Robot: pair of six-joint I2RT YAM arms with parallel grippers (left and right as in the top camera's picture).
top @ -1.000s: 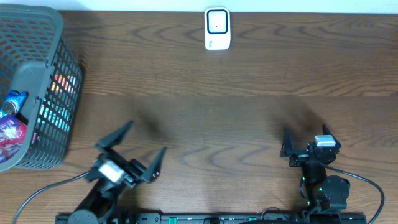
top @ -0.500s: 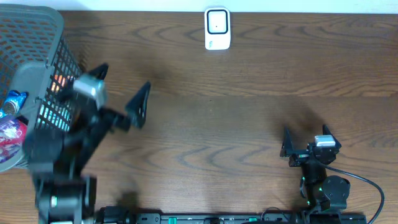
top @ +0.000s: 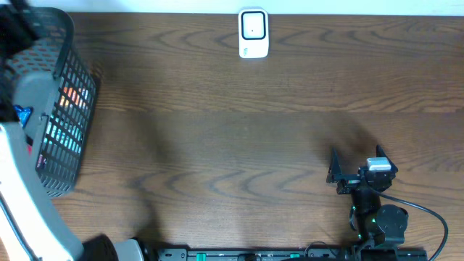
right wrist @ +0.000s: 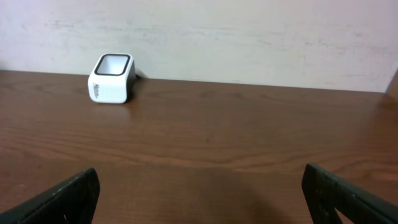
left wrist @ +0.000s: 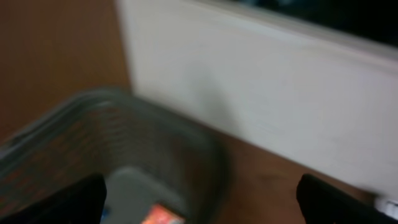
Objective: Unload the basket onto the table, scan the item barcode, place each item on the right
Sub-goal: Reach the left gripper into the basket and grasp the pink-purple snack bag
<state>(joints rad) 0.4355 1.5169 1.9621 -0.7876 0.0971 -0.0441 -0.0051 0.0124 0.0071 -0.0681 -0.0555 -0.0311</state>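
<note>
Left hand (left wrist: 199, 208) spread over basket (left wrist: 163, 116), right hand (right wrist: 199, 198) spread, scanner (right wrist: 112, 78) lettering unreadable

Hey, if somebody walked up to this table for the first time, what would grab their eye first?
Likely the dark mesh basket at the left edge, with colourful packets showing through its wall. The pale left arm is blurred across it, and the left hand is open above it. Next comes the small white scanner, alone at the far edge, centre. The right hand sits open at the front right, holding nothing.
</note>
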